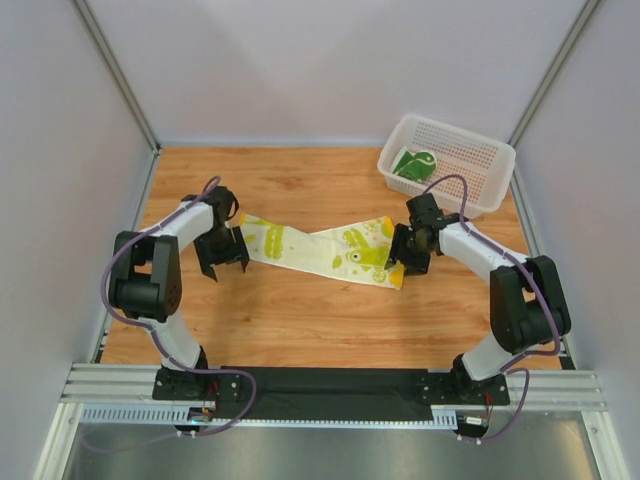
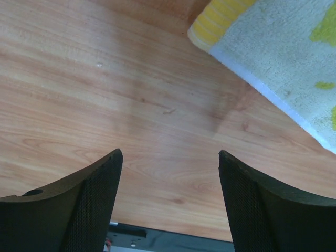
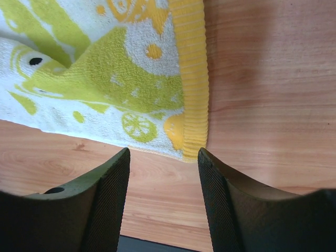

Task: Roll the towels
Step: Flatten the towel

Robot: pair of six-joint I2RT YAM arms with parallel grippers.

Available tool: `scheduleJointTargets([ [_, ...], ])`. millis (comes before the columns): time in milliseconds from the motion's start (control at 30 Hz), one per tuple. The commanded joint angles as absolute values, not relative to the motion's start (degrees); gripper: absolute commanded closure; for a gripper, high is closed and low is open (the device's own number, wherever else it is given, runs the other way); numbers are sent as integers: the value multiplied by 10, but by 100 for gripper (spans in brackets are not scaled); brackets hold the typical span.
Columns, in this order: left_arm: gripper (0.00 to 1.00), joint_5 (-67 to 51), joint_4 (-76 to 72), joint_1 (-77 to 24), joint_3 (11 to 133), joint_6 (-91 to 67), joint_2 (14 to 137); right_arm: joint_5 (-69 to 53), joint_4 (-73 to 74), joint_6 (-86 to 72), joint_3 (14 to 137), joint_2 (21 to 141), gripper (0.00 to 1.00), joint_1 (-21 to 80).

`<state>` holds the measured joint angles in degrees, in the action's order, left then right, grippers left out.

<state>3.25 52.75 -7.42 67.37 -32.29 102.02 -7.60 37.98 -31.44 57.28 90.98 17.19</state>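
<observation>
I see a wooden table [image 1: 300,310] boxed in by plain white walls [image 1: 330,70], metal corner posts [image 1: 114,70], an aluminium rail [image 1: 110,385] nearest me, even light.

Spread flat and slantwise across the middle of the wooden table [image 1: 300,320] – a cream-yellow towel [image 1: 320,245] with lime-green blobs, yellow-banded at its right end – and, by the far right corner, apart from it, a white perforated basket [image 1: 470,150].

Both wrist views cut off the yellow towel [image 3: 105,79], and drawings on the green towel [image 1: 413,162] were too small to read.
</observation>
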Motion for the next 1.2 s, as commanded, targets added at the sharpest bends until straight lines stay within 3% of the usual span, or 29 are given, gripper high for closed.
scheduleJointTargets([
  [0, 20, 34, 461, -73, 644, -340, 959, -69, 368, -303, 567, 900, 44, 173],
  [267, 21, 62, 389, -73, 624, -359, 939, -53, 358, -303, 545, 894, 44, 173],
  [633, 25, 72, 367, -42, 703, -352, 1039, -55, 389, -293, 528, 839, 44, 178],
  [733, 31, 74, 364, -42, 708, -357, 1067, -55, 395, -289, 528, 833, 45, 178],
  [867, 48, 63, 356, -40, 705, -359, 1085, -60, 396, -290, 525, 829, 46, 178],
  [900, 58, 61, 356, -40, 703, -360, 1085, -61, 395, -291, 525, 827, 47, 178],
  [1033, 79, 57, 345, -40, 681, -362, 1072, -66, 387, -295, 519, 824, 47, 178],
  [1167, 87, 57, 351, -40, 675, -357, 1046, -74, 365, -303, 502, 836, 47, 178],
])
